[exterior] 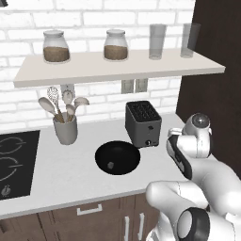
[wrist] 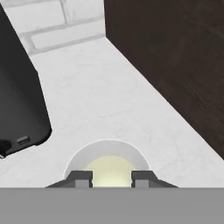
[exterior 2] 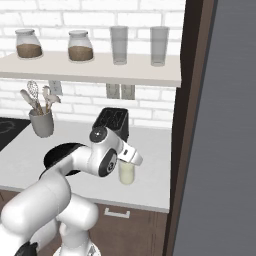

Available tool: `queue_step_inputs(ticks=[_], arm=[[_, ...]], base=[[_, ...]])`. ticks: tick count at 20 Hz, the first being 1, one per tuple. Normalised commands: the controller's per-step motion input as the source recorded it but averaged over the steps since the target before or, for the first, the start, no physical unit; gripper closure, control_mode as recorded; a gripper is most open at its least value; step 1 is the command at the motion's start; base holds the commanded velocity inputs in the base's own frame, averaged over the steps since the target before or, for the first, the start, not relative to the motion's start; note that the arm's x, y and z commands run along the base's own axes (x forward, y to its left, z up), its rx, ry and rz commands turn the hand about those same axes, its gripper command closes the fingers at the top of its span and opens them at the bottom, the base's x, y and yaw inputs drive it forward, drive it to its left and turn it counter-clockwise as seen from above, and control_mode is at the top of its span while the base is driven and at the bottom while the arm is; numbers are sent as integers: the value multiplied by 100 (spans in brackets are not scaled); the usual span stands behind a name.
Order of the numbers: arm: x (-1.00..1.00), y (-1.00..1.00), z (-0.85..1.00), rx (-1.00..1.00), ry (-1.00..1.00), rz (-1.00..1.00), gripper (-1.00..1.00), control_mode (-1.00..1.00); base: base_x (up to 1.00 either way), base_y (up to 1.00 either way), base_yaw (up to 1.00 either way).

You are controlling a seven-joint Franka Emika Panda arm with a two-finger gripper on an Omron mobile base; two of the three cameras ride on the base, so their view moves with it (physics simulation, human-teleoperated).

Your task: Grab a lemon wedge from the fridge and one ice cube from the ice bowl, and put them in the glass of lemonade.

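While narrowly set, the gripper (wrist: 112, 177) hovers above the glass of lemonade (wrist: 109, 164).

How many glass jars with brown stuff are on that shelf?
2: one jar at the shelf's left end, the other jar near its middle, left of two tall empty glasses.

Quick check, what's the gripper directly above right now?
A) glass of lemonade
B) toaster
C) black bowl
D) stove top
A: in the hand view the glass of lemonade sits right under the gripper, with the toaster off to one side.
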Motion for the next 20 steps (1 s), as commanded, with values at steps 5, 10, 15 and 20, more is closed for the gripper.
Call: queue_step_inputs(ticks=[5,10,15,20], arm=[[2,0,-1,0,0,0,100,-100],[13,0,0,0,0,0,100,-100],[12,0,0,0,0,0,100,-100],[1,0,0,0,-1,0,-100,-100]], base=[[0,0,0],[0,0,0],[0,0,0],[0,0,0]])
